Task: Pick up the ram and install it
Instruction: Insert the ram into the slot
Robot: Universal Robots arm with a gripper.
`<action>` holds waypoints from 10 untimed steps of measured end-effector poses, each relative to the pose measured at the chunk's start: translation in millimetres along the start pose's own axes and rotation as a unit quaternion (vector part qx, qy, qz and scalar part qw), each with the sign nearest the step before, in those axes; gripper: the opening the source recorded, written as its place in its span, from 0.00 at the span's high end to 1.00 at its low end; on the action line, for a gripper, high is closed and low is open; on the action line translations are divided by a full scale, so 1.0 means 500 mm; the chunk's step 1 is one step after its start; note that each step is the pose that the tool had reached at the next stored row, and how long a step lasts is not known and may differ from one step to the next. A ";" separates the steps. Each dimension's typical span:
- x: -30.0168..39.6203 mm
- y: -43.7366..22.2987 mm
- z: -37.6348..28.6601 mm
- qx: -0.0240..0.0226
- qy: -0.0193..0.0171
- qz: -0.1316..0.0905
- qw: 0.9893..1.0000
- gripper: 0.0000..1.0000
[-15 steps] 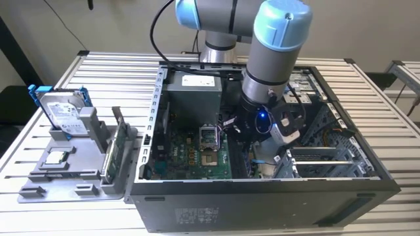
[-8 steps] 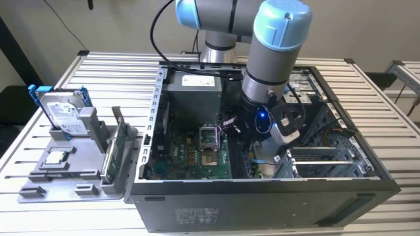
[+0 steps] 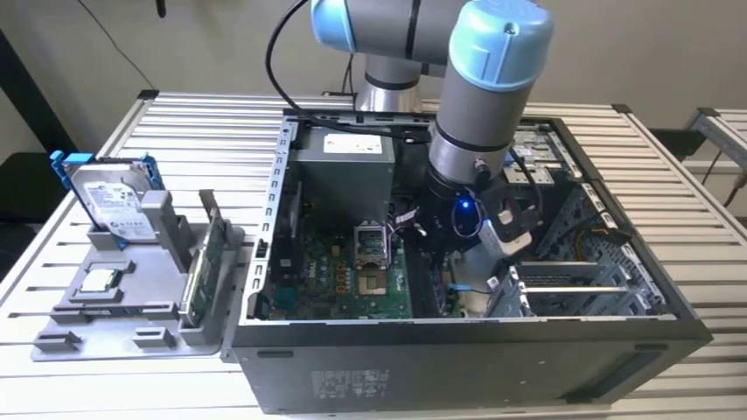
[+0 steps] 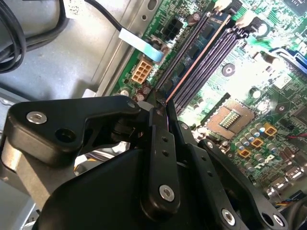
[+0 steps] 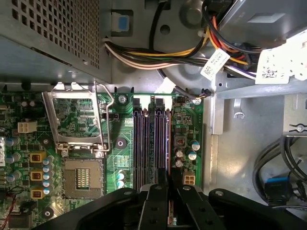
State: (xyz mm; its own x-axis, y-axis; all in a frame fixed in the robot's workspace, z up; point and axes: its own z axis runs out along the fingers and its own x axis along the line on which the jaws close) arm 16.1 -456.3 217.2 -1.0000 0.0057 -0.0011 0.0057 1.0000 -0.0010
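Note:
The ram (image 4: 199,52) is a dark bluish stick with an orange-lit edge. It stands on edge along the memory slots (image 5: 144,143) of the green motherboard (image 3: 338,280). In the first wrist view the ram (image 5: 161,143) is seen edge-on between the slot rows. My gripper (image 4: 160,103) is shut on the near end of the ram, with the black fingers pressed together over it. The gripper (image 5: 163,179) hangs just above the slots. In the exterior view the gripper (image 3: 461,262) is low inside the open computer case (image 3: 467,350), at the motherboard's right side.
An open processor socket (image 5: 81,177) with its metal latch frame lies beside the slots. Cable bundles (image 5: 192,52) and the power supply (image 3: 341,171) crowd the case's far end. Outside the case, a grey holder (image 3: 117,306) carries a hard drive in a blue frame (image 3: 111,197) and an upright green card (image 3: 210,262).

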 end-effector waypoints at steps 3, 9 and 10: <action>0.000 0.000 0.000 0.000 0.000 0.000 1.000 0.86; 0.000 0.000 0.007 0.000 0.000 0.000 1.000 0.86; 0.000 0.000 0.008 0.000 0.000 0.000 1.000 0.86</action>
State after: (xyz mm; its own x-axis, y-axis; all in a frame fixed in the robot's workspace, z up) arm 15.9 -456.3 213.0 -1.0000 0.0058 -0.0011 0.0058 1.0000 -0.0011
